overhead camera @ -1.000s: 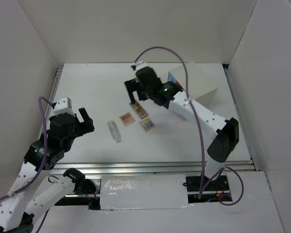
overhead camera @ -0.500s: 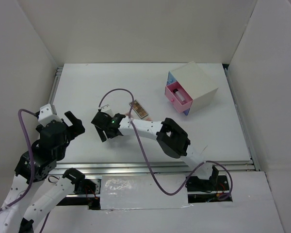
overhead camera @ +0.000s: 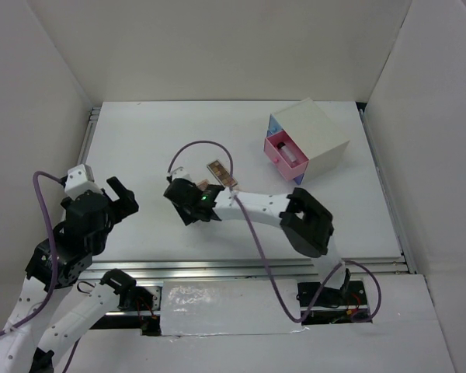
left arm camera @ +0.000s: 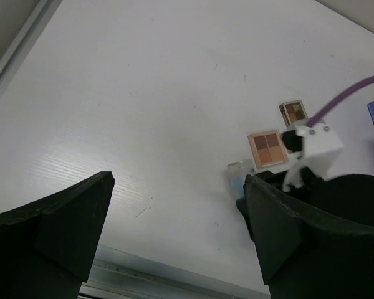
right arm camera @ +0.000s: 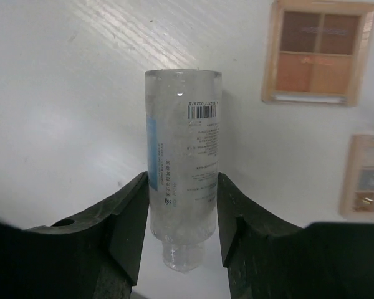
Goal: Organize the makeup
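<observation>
A clear tube (right arm camera: 182, 162) with a barcode is held just above the white table, and my right gripper (right arm camera: 182, 182) is shut on its lower end, both fingers against its sides. The top view has that gripper (overhead camera: 188, 203) left of centre, covering the tube. A peach palette (right arm camera: 318, 53) and a multicoloured palette (right arm camera: 368, 174) lie just beyond it. Farther back lies a brown palette (overhead camera: 222, 175). My left gripper (overhead camera: 123, 198) hovers open to the left with nothing between its fingers; its wrist view shows the tube (left arm camera: 239, 174), peach palette (left arm camera: 267, 149) and brown palette (left arm camera: 293, 113).
A white box (overhead camera: 311, 124) stands at the back right with its pink drawer (overhead camera: 279, 151) pulled open and a pale item inside. White walls close in the table on three sides. A metal rail (overhead camera: 256, 268) runs along the near edge.
My right arm swung from the palettes near the box down to the clear tube, and its jaws closed in on it. The left arm drew back slightly toward the left.
</observation>
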Tool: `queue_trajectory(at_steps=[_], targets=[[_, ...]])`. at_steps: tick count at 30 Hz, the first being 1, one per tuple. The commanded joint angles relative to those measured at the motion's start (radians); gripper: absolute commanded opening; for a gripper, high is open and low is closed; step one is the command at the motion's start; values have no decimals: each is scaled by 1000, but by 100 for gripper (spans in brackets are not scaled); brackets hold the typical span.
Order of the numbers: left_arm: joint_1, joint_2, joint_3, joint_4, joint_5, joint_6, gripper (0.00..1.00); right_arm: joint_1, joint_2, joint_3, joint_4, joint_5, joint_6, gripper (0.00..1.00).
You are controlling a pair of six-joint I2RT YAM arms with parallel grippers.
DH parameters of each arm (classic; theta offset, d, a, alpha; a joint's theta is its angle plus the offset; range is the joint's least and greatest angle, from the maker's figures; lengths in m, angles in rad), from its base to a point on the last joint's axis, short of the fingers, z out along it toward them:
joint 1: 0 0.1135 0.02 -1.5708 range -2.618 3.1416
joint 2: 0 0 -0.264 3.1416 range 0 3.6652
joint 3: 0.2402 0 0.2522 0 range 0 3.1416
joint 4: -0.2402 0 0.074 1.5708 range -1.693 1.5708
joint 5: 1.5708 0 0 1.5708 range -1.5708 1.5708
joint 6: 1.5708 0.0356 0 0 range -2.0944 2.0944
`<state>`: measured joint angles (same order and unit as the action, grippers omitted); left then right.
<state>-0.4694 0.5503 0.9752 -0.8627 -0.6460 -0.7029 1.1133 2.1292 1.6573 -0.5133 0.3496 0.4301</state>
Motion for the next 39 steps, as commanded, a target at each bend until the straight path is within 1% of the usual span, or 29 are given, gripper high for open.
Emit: queue_trajectory(at_steps=[1, 2, 3, 4, 5, 6, 7, 8, 9, 11, 12, 16, 17, 19, 22, 26, 29, 31, 32, 33, 34, 36, 37, 39], targets=[[3, 2, 11, 37, 12, 31, 99, -47, -300, -82, 182, 13, -198, 0], [3, -3, 8, 40, 17, 36, 99, -68, -383, -100, 186, -24, -287, 0], [3, -6, 7, 47, 20, 40, 99, -128, -417, -126, 168, -49, -328, 0], [2, -7, 5, 48, 29, 42, 99, -157, -454, -139, 156, -70, -402, 0], [2, -15, 5, 51, 32, 45, 99, -190, -518, -151, 147, -98, -434, 0], [3, -18, 5, 54, 32, 48, 99, -264, -547, -174, 112, -130, -480, 0], [3, -21, 2, 59, 35, 49, 99, -303, -578, -189, 96, -176, -526, 0], [3, -30, -1, 63, 46, 52, 99, -340, -639, -214, 93, -223, -607, 0], [2, -33, -3, 68, 54, 57, 99, -402, -666, -264, 94, -228, -644, 0], [3, -38, -6, 79, 66, 63, 99, -461, -722, -297, 81, -239, -742, 0], [2, -38, -7, 82, 71, 69, 99, -522, -729, -297, 53, -219, -758, 0], [2, -15, -9, 91, 94, 80, 99, -647, -692, -239, -31, -196, -800, 0], [3, -10, -9, 93, 98, 83, 99, -656, -681, -228, -50, -201, -807, 1], [2, 0, -7, 93, 106, 86, 99, -673, -648, -217, -57, -161, -821, 1], [2, 5, -10, 99, 115, 92, 100, -685, -602, -229, -27, -66, -827, 1], [2, 5, -12, 102, 118, 94, 99, -701, -558, -200, -25, -38, -804, 2], [2, 10, -10, 102, 123, 95, 99, -701, -526, -186, -34, -15, -786, 12], [0, 8, -10, 100, 124, 97, 99, -702, -508, -191, -28, 12, -783, 20], [2, 8, -10, 103, 124, 97, 99, -701, -502, -198, -16, 46, -780, 27], [2, 4, -12, 103, 128, 98, 99, -701, -496, -200, -13, 58, -774, 30], [0, 2, -12, 103, 128, 98, 99, -702, -494, -200, -11, 68, -771, 38], [2, 0, -12, 105, 131, 102, 99, -701, -505, -194, -8, 62, -751, 47], [2, 2, -13, 106, 132, 100, 99, -701, -512, -183, -7, 58, -743, 54], [2, 3, -12, 106, 134, 102, 99, -701, -535, -168, -7, 48, -722, 64]])
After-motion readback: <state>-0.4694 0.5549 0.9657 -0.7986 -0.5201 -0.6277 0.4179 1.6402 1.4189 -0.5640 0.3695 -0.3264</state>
